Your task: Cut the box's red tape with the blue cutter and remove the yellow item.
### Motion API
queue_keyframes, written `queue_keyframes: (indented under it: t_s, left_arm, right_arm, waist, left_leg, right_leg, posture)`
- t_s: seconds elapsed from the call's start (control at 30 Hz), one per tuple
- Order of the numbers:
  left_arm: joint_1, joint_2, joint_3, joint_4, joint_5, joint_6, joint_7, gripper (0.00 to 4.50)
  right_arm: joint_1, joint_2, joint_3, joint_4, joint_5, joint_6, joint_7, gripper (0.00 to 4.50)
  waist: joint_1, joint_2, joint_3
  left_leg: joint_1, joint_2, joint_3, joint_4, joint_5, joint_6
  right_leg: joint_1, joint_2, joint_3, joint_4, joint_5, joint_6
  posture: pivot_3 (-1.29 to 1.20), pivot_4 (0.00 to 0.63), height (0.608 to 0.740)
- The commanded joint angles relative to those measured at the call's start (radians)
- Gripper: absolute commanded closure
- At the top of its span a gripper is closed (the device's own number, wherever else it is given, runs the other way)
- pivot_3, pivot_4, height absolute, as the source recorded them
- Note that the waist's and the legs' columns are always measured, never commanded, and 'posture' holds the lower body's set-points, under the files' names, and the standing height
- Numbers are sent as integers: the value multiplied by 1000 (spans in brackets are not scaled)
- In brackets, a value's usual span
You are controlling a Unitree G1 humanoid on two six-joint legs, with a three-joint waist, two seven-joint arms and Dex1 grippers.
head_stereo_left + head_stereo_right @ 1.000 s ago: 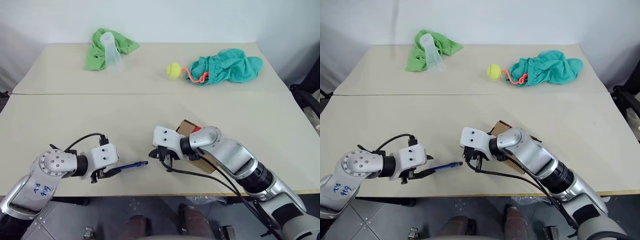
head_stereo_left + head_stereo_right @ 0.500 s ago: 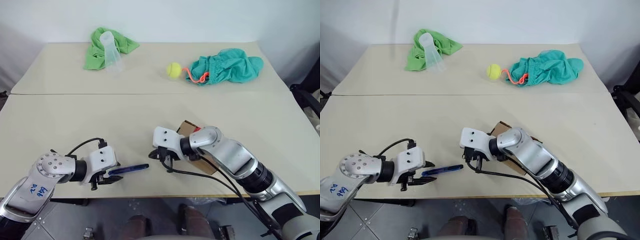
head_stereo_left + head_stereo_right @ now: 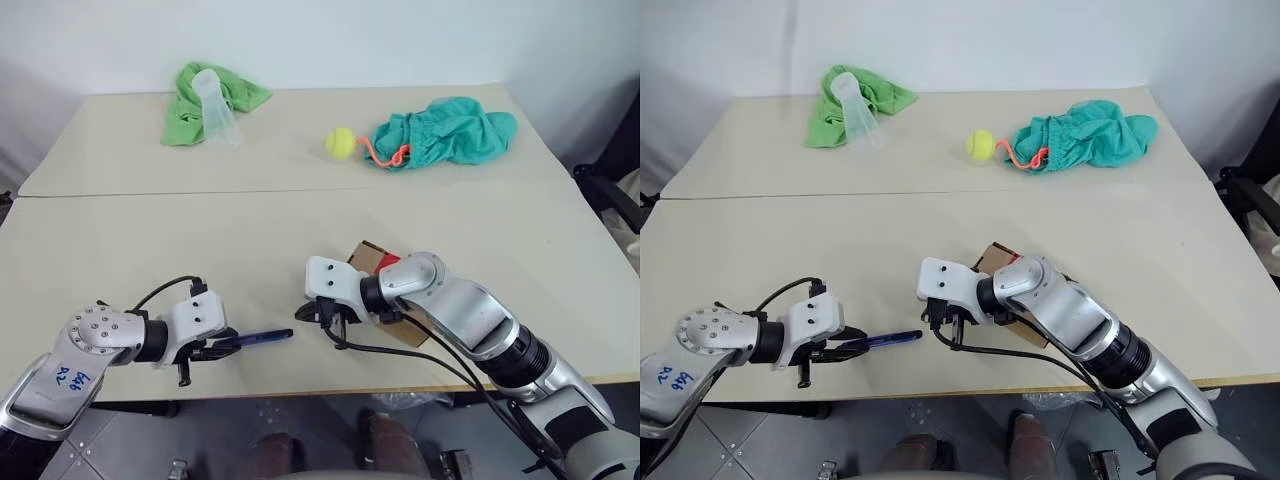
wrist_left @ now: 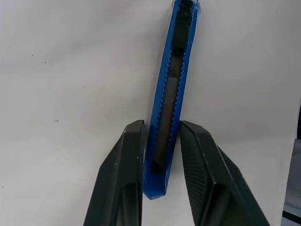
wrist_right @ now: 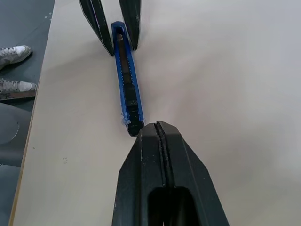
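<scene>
The blue cutter (image 3: 255, 339) lies flat on the table near its front edge. My left gripper (image 4: 161, 125) is shut on the cutter's rear end, one black finger pressed to each side. My right gripper (image 5: 157, 126) is shut and empty, its tip just beside the cutter's front end (image 5: 134, 128). The box (image 3: 372, 256), a brown carton, sits behind my right forearm with a patch of red tape (image 3: 389, 262) showing on top. The yellow item lies in plain view on the far side of the table.
A green cloth (image 3: 240, 90) with a clear plastic cup (image 3: 217, 98) lies at the far left. A tennis ball (image 3: 340, 143), an orange-pink cord (image 3: 385, 155) and a teal cloth (image 3: 445, 130) lie at the far right. The table's front edge (image 3: 260, 385) runs just below both grippers.
My left gripper's fingers have closed in on the cutter's rear end; they stood wider apart before. The right arm has kept still.
</scene>
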Motion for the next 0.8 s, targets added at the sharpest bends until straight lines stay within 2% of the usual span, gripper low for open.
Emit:
queue_keyframes:
  t_s: [0.03,0.5,0.8]
  left_arm:
    - [78,8,-106,16,21,42,-30,4089]
    - [88,30,-117,-33,54,47,-14,4089]
    - [71,39,-133,-92,83,81,-4,4089]
  right_arm:
    - [-32,18,13,-18,-11,-16,4,4500]
    - [-101,102,182,56,-98,-39,20,4500]
    - [-100,122,186,124,-148,-81,17,4500]
  waist:
    - [-7,1,-1]
    - [-10,4,-3]
    - [-11,4,-3]
  left_leg:
    - [0,0,0,0,0,0]
    - [0,0,0,-1,-1,0]
    - [0,0,0,-1,-2,0]
  right_leg:
    - [0,0,0,0,0,0]
    - [0,0,-1,0,-1,-2]
    - [0,0,-2,0,-1,-2]
  posture:
    - [0,150,740]
    - [0,150,740]
    - [0,150,740]
